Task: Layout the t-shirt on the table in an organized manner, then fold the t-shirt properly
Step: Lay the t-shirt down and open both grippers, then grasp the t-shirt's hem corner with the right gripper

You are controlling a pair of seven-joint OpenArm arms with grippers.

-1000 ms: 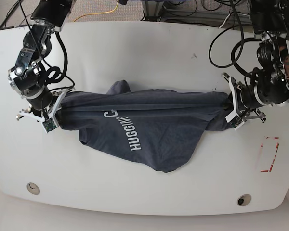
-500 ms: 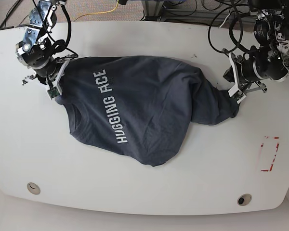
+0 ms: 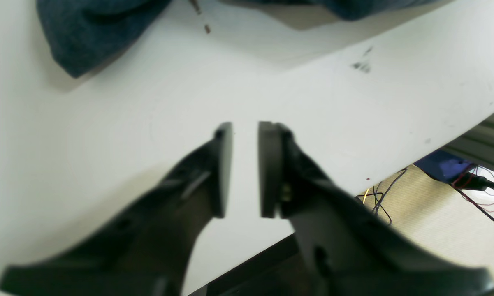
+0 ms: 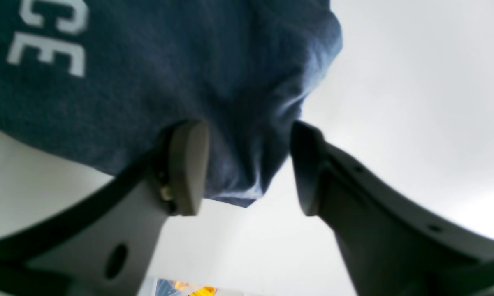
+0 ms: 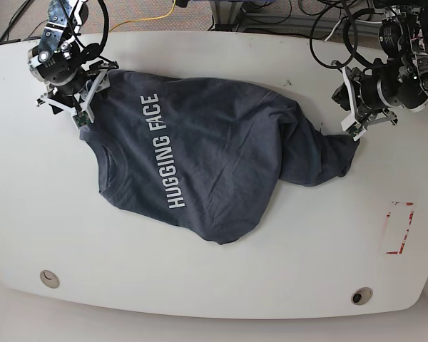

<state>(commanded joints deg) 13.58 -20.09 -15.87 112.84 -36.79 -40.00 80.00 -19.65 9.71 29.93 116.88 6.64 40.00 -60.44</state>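
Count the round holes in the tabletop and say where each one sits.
2. One hole is near the table's front edge on the base view's left; the other hole is near the front edge on its right. The t-shirt could hide more.

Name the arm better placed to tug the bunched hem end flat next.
Left. The left gripper hovers open right beside the t-shirt's bunched end; the right gripper sits at the far shoulder corner, open around the fabric.
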